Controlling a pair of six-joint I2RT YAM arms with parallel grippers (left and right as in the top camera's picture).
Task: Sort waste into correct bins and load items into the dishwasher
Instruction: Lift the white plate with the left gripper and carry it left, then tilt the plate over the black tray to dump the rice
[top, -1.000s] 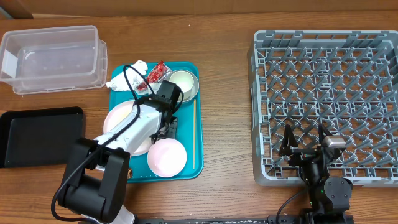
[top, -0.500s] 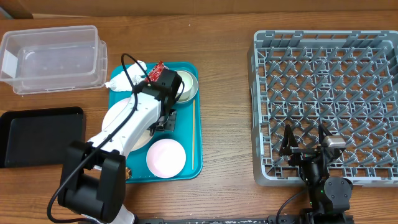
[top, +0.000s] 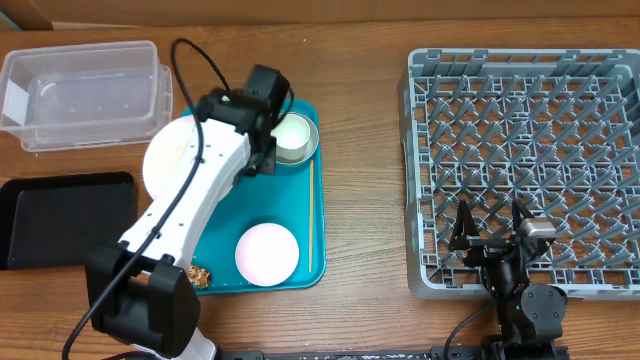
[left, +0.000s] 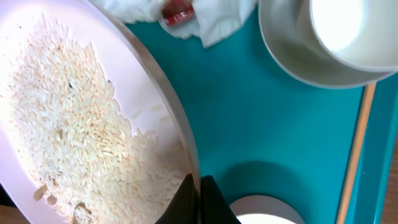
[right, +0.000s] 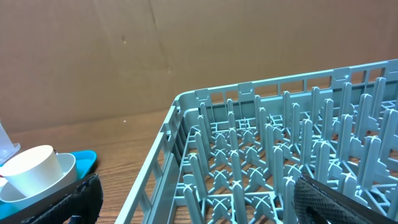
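Overhead, the left tool (top: 258, 160) is pinched shut on the rim of the plate (top: 168, 155). The plate sits over the far left part of the teal tray (top: 290, 200), its left side past the tray's edge and close to the clear tub (top: 160, 100). The left wrist view shows that tool (left: 200, 198) gripping the plate (left: 155, 106) at its edge. Rice (left: 68, 118) is heaped across the plate, and the plate looks raised above the tray. Beyond it lie the napkin (left: 217, 22) and the wrapper (left: 177, 9).

The grey-rimmed bowl (top: 312, 142) stands at the tray's far right corner with the cup (top: 292, 132) inside it. The small bowl (top: 267, 253) rests near the tray's front edge. The brown lump (top: 200, 275) lies at the front left corner, and a wooden stick (top: 311, 215) lies along the right side.

The black tray (top: 60, 220) sits on the bench (top: 360, 150) in front of the tub.

The right tool (top: 489, 222) is spread wide and holds nothing, over the near edge of the dish rack (top: 525, 160).
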